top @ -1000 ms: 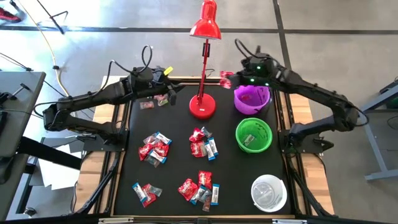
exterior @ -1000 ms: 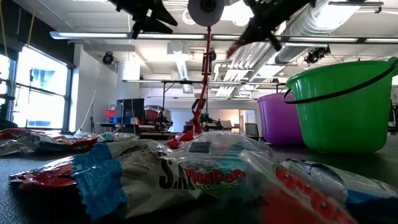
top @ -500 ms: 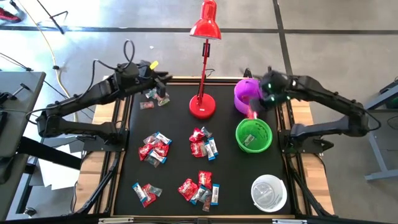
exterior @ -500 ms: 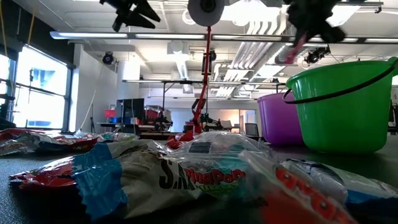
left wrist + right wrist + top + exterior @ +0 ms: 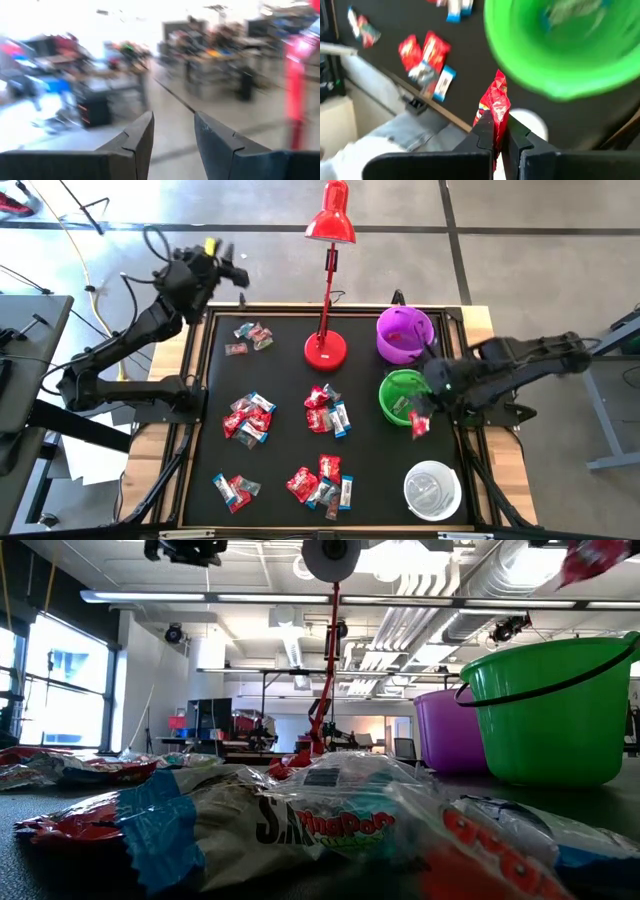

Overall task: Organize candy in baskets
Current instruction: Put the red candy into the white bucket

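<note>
My right gripper (image 5: 422, 412) hangs over the table by the near rim of the green basket (image 5: 405, 395), shut on a red wrapped candy (image 5: 496, 105). The purple basket (image 5: 405, 332) stands behind the green one, and the white basket (image 5: 432, 488) is at the near right. More candy lies on the black mat in heaps (image 5: 250, 418), (image 5: 327, 410), (image 5: 320, 480), (image 5: 232, 490), (image 5: 250, 335). My left gripper (image 5: 172, 135) is open with nothing between its fingers. It is raised above the table's far left corner (image 5: 232, 272). My right gripper pinches one end of the red candy's wrapper (image 5: 494, 124) between its two fingers. The fingers slant down from above. The rest of the candy (image 5: 419, 424) sticks out past the fingertips, lifted clear of the table and beside the green basket's rim.
A red desk lamp stands with its round base (image 5: 325, 352) on the mat's far middle, and its head (image 5: 331, 222) reaches past the far edge. Bare mat lies between the candy heaps and the baskets.
My right gripper has carried the red candy from beside the purple basket toward the table's near edge, over the green basket, tipping downward and rolling as it went. My left gripper has risen and swung toward the far left corner, turning level.
</note>
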